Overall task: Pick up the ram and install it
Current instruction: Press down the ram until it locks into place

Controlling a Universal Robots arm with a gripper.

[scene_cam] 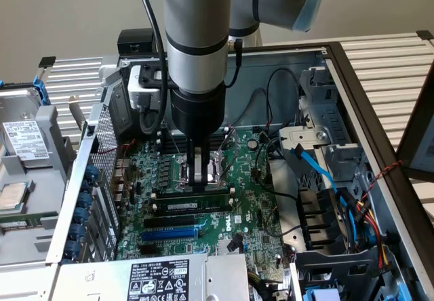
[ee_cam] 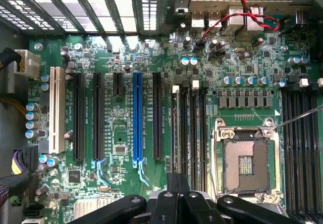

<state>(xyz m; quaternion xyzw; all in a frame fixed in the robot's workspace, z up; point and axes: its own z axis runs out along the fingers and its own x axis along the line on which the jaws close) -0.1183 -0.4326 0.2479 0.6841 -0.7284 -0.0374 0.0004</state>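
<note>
Near the middle of the motherboard (scene_cam: 251, 199), I am bearing down with my end effector (scene_cam: 199, 181), its fingers pressed together, tips touching the top edge of the ram (scene_cam: 193, 205). That green stick is lying lengthwise in a black memory slot (scene_cam: 190, 194), just on the near side of the empty processor socket (ee_cam: 246, 164). Seating it well, I judge, is calling for straight, even downward pressure so both ends click in. Farther back, my arm (scene_cam: 196, 43) is standing upright over the case.

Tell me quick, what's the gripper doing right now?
Gripper: shut, fingers pressing down on the ram sitting in a memory slot.
</note>
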